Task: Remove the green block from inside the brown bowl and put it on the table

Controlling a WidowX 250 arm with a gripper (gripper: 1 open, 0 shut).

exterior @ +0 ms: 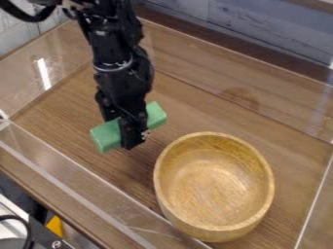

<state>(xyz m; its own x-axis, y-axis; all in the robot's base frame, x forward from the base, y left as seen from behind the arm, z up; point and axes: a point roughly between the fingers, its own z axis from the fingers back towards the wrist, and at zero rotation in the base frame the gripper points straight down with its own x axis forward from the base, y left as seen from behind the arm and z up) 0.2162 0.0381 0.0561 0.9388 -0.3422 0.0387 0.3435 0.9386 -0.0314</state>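
The green block is held crosswise between the fingers of my black gripper, which points straight down to the left of the brown bowl. The jaws are shut on the block's middle, and its two ends stick out left and right. The block sits low over the table; whether it touches the wood I cannot tell. The bowl is empty and stands at the front right, apart from the gripper.
Clear plastic walls edge the wooden surface on the left, front and right. A grey wooden plank backdrop lies behind the far wall. Bare wood stretches behind and to the left of the bowl.
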